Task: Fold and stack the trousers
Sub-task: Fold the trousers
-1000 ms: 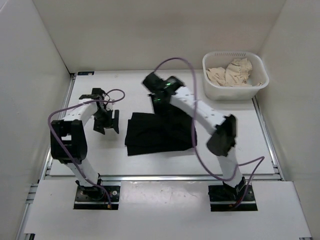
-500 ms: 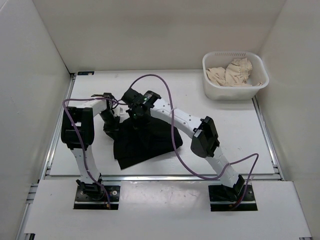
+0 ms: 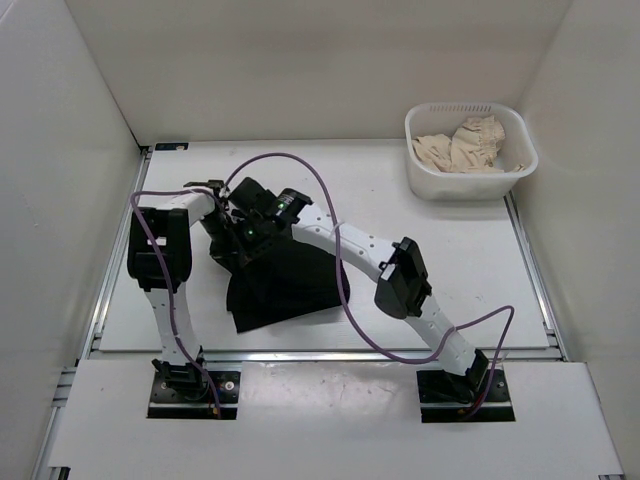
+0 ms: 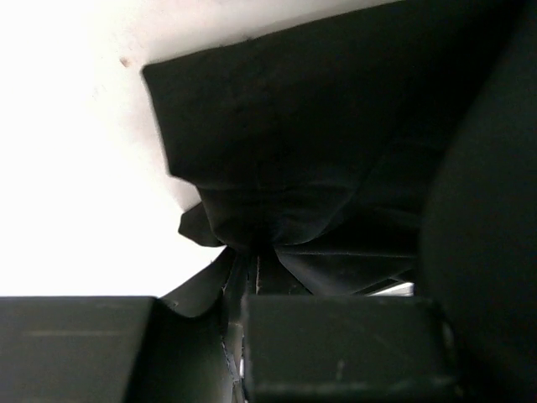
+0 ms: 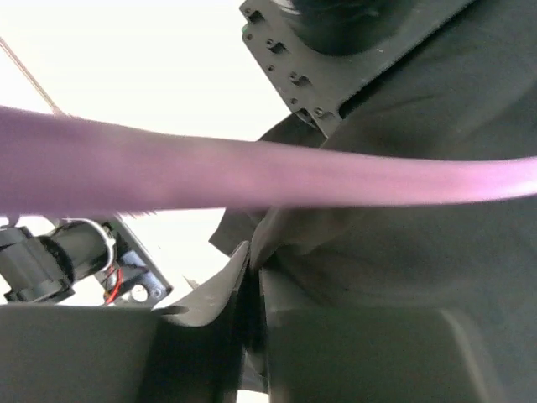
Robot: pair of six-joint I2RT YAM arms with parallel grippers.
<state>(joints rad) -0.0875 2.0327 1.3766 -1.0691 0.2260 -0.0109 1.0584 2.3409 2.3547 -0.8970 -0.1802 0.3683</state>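
Note:
The black trousers [image 3: 285, 290] lie folded and skewed on the white table, their upper left corner lifted. Both grippers meet at that corner. My left gripper [image 3: 220, 228] is shut on bunched black cloth, which fans out from its jaws [image 4: 237, 292] in the left wrist view. My right gripper [image 3: 247, 236] reaches in from the right, just beside it. Its fingers [image 5: 254, 281] stand almost together, with a fold of the trousers [image 5: 403, 243] pinched at their tips.
A white basket [image 3: 440, 186] holding a beige cloth garment [image 3: 465, 146] stands at the back right. A purple cable [image 5: 252, 172] crosses the right wrist view. White walls close in on the left, right and back.
The right arm swung left, dragging the trousers corner over to the left gripper. The left gripper, open a second ago, has shut on that corner. The trousers now lie skewed, further left.

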